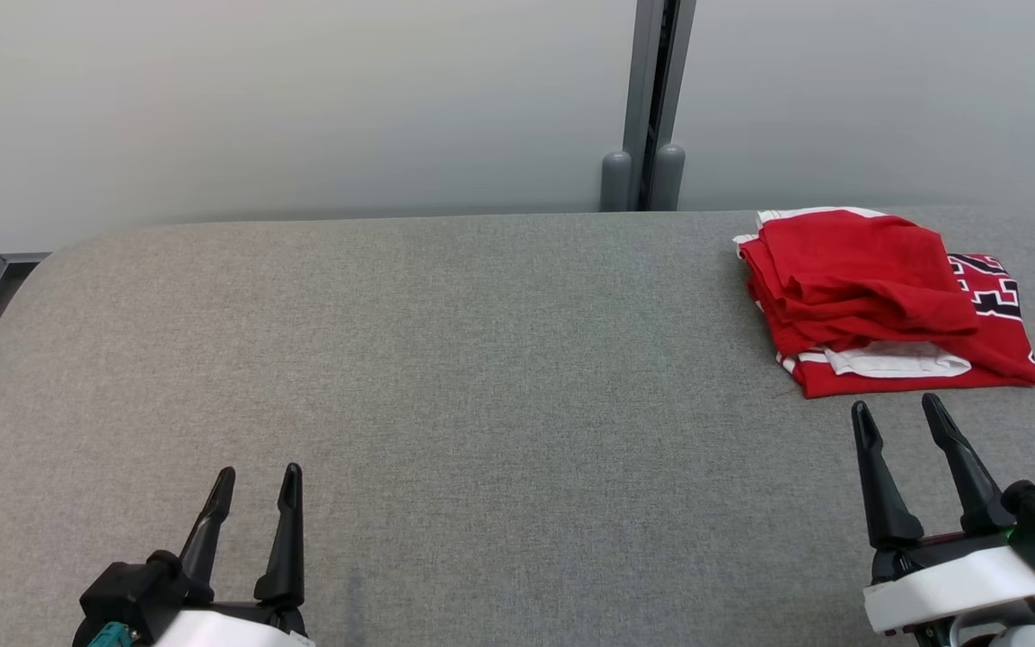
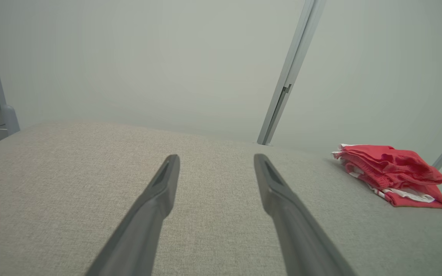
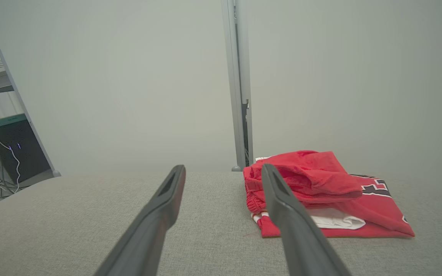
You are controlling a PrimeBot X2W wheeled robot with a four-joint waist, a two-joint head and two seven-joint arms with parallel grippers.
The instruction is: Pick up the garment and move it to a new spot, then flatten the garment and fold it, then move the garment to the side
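The grey counter (image 1: pixel 482 359) stretches ahead of both pairs of fingers. The red garment (image 1: pixel 868 288) sits just beyond the right fingers (image 1: pixel 880 490), not touching them, and well off to the right of the left fingers (image 1: pixel 287 535). Both pairs are spread wide and hold nothing. The garment is loosely folded, with a white layer poking out toward the right fingertips. Pinching only the top flap would likely drag the fold open. A shove might slide it off the counter, though how near that edge lies is hard to judge.
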